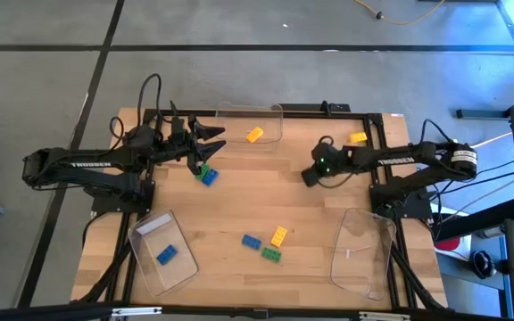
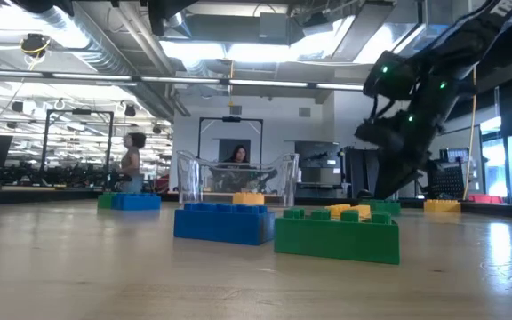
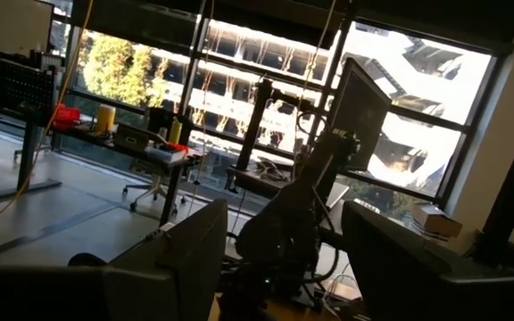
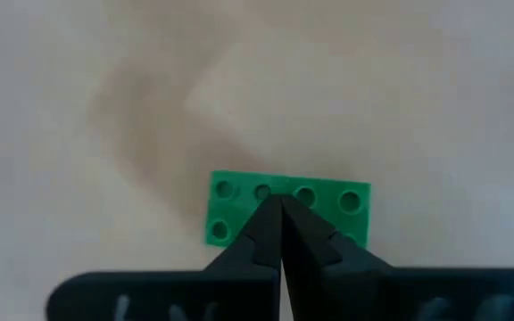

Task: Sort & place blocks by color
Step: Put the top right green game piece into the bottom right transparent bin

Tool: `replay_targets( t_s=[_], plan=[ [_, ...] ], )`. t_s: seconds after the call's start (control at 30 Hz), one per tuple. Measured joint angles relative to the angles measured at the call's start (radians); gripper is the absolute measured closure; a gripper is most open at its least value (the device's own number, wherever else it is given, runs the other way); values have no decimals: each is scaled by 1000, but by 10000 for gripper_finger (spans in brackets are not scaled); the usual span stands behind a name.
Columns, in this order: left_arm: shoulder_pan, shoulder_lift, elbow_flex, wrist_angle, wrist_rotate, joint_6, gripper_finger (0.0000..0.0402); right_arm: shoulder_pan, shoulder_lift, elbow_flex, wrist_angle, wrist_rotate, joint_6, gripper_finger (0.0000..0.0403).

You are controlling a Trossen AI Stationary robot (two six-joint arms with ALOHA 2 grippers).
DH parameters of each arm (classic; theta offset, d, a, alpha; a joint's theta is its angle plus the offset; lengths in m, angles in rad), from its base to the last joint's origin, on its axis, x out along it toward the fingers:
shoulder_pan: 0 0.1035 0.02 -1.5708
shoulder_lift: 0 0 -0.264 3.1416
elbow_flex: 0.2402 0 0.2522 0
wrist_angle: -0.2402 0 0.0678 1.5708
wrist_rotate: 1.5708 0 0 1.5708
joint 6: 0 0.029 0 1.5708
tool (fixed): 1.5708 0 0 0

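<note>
My right gripper (image 4: 281, 207) is shut and points down over the middle of a green block (image 4: 230, 201) lying flat on the table right of centre. In the high view this gripper (image 1: 311, 176) hides that block. My left gripper (image 1: 211, 140) is open and raised at the far left, above a green block (image 1: 201, 168) and a blue block (image 1: 210, 177) that lie side by side. A blue (image 1: 251, 241), a yellow (image 1: 279, 235) and a green block (image 1: 271, 255) lie near the near edge. Another yellow block (image 1: 358, 137) lies at the far right. My right gripper's shut fingertips (image 4: 266, 218) stand over the studded top of the green block (image 4: 303, 194), coming from above. The block lies flat on the table. I cannot tell whether the tips touch it.
A clear tray (image 1: 275, 114) at the far edge holds a yellow block (image 1: 254, 135). A clear tray (image 1: 146, 230) at the near left holds a blue block (image 1: 166, 255). A third clear tray (image 1: 362, 254) lies at the near right. A person (image 2: 238, 156) shows in the room behind.
</note>
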Motion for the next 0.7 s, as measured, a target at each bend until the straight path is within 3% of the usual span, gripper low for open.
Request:
replay_targets(
  t_s=[0.2,0.4,0.53,0.7],
  plan=[
    [0,0,0,-1,1,0,188,101,-33,42,17,-19,-33,402],
    [0,0,0,-1,1,0,188,94,-63,201,-42,-145,-299,378],
    [0,0,0,-1,1,0,188,66,-26,353,-304,-229,-562,331],
    [0,0,0,-1,1,0,188,56,59,489,-587,-181,-903,229]
  ],
)
